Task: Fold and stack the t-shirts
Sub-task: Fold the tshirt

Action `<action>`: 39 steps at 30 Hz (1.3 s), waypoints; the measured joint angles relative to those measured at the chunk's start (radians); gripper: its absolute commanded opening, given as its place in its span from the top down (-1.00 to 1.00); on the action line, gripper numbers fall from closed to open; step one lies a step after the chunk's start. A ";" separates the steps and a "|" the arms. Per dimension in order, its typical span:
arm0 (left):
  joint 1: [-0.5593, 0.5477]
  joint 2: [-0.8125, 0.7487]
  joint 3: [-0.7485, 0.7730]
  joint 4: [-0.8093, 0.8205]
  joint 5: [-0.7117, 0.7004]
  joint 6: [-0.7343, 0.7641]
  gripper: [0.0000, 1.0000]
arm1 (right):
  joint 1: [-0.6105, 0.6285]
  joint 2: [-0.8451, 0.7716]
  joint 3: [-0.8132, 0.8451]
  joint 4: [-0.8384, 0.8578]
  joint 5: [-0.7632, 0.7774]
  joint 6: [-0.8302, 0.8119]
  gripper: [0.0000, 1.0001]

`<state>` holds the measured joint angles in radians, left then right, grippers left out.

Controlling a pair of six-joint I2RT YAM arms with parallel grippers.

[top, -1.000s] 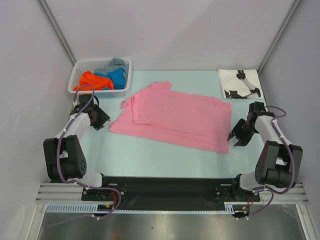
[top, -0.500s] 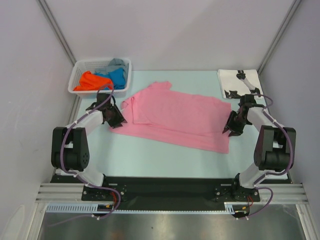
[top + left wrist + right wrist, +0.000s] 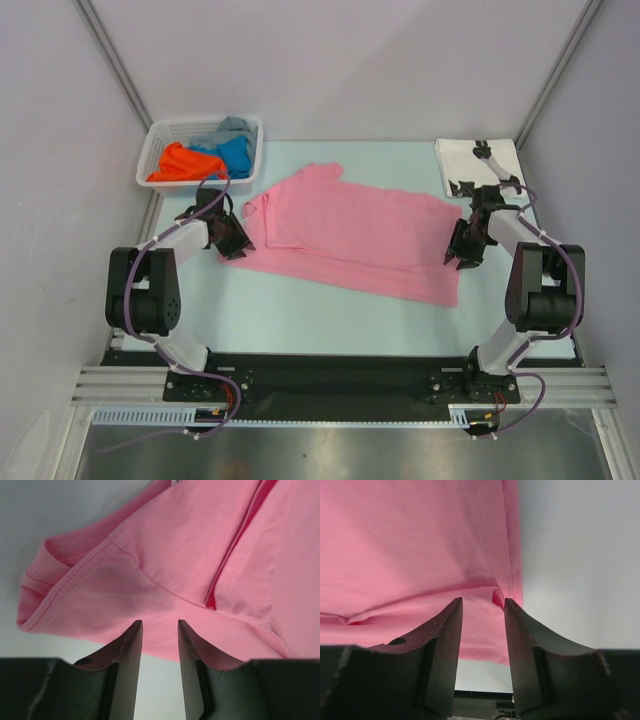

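Observation:
A plain pink t-shirt (image 3: 350, 235) lies spread flat on the pale table, one sleeve folded in at its left end. My left gripper (image 3: 238, 240) sits at the shirt's left edge. In the left wrist view its open jaws (image 3: 160, 624) hover at the hem of the sleeve (image 3: 150, 555), with bare table in the gap between them. My right gripper (image 3: 458, 250) is at the shirt's right edge. In the right wrist view it (image 3: 483, 601) stands open over the pink hem (image 3: 410, 540), near a small fold, pinching nothing.
A white lattice basket (image 3: 160, 135) at the back left holds orange (image 3: 180, 162), blue (image 3: 235, 155) and grey (image 3: 232, 127) shirts. A folded white shirt with black print (image 3: 480, 165) lies at the back right. Grey walls stand close on both sides.
Both arms moved slightly inward to the pink shirt's left and right edges. Their jaws narrowed a little on the way and then held still.

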<state>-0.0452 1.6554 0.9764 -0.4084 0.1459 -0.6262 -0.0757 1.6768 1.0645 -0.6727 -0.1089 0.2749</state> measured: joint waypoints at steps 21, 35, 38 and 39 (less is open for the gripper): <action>0.000 0.028 0.000 -0.005 -0.004 -0.001 0.26 | 0.029 0.049 0.030 0.000 0.027 -0.008 0.25; 0.010 0.067 0.017 -0.036 -0.021 -0.010 0.49 | 0.023 0.053 0.030 0.000 0.047 0.001 1.00; 0.013 0.074 0.024 -0.046 -0.019 -0.014 0.49 | 0.016 0.047 0.027 0.002 0.063 0.011 1.00; 0.013 0.076 0.026 -0.048 -0.019 -0.018 0.49 | 0.011 0.039 0.021 0.006 0.066 0.014 1.00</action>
<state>-0.0322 1.7309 1.0023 -0.4568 0.1268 -0.6437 -0.0647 1.7153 1.0855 -0.6670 -0.0425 0.2890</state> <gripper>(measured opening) 0.255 0.010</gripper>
